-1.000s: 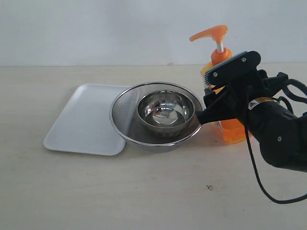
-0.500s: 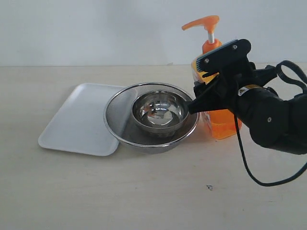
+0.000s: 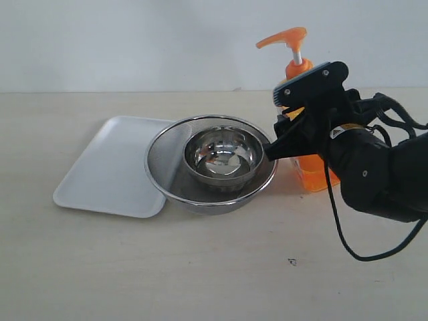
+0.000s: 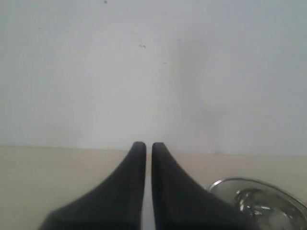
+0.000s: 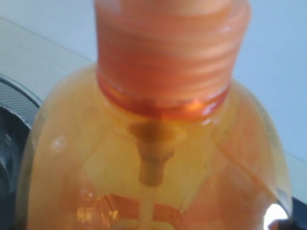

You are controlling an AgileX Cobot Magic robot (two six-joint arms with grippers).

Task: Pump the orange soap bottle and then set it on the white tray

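R fingers (image 3: 311,79) clamped on the soap bottle (image 3: 309,168) round its shoulder; bottle sits just beside the strainer (image 3: 160,157), on the side away from the tray (image 3: 100,177), leaning a bit, pump head up. Can't tell if its base touches the tabletop (image 3: 200,267). Strainer has a steel bowl (image 3: 224,157) inside & its rim overlaps the tray's edge; L fingers (image 4: 136,160) closed w/ only a slit between, holding nothing.

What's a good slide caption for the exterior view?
Right gripper grips the orange soap bottle beside a steel bowl nested in a mesh strainer resting partly on the white tray.
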